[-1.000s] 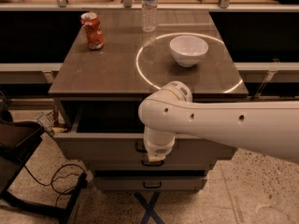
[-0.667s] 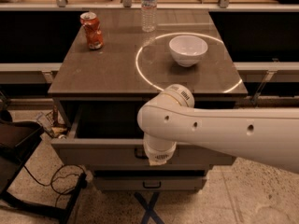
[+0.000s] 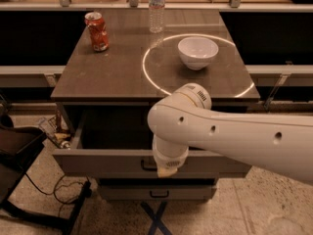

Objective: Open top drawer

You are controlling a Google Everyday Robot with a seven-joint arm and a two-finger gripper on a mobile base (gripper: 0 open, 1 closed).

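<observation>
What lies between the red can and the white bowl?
Nothing but bare cabinet top, crossed by the light ring, in the camera view; the water bottle stands farther back. The gripper is at the front of the open top drawer.

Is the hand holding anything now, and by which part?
Yes: the hand is closed on the front of the top drawer, by its handle.
</observation>
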